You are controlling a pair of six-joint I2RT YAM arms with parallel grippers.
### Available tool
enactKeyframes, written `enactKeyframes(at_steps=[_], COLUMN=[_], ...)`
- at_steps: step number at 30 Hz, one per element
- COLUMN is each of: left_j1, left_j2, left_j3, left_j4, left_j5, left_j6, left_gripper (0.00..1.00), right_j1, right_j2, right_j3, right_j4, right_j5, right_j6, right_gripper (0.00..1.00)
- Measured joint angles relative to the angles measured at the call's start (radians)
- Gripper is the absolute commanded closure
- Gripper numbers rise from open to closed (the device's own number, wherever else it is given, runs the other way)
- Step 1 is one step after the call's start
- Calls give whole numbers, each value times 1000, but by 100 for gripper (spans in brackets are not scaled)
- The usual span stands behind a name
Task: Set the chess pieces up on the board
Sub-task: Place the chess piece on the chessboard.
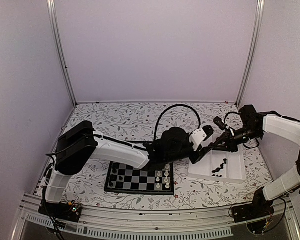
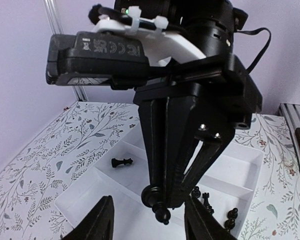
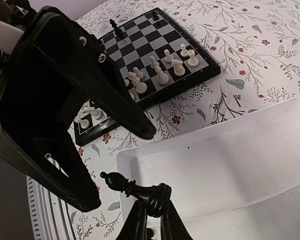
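Pinching a black chess piece point(image 3: 138, 189) by its broad base, the right end effector point(image 3: 152, 212) has its fingers together on it at the bottom centre of the right wrist view. The piece is tilted nearly flat, its small round head pointing to the left of the frame. The left end effector point(image 2: 150, 210) faces it with its fingers point(image 2: 101, 221) apart, one on each side of the piece. No contact with it is visible, and its two black fingers fill the left half of the right wrist view. The piece hangs over the corner of a white tray point(image 3: 230, 150), which sits at the right of the overhead view. More loose black pieces point(image 1: 220, 166) lie in the tray's compartments, one of them on its side alone in the left wrist view. The board point(image 1: 135, 181) lies near the tray, at the lower centre of the overhead view. White pieces point(image 3: 162, 76) stand in rows at the board end nearer the tray, and an upright black one point(image 3: 113, 25) is close to the far corner. Both tray and board rest on a counter point(image 1: 125, 117) covered with a pale cloth printed with leaf sprigs and small red flowers. Plain lilac-white walls close in the back and sides, with slim metal posts point(image 1: 60, 50) rising at the two rear corners.
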Motion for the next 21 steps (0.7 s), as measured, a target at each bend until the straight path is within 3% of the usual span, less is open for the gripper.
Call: enactKeyframes(at_steps=[21], left_j1=[-3], left_j2=[56], left_j3=[88], left_j4=[-57], left_j5=[3], left_j6=[-9], left_gripper=[90], right_j1=[-5], right_j2=[-3], right_j3=[0], right_j4=[-5], right_j5=[-14], right_j6=[-1], right_gripper=[85])
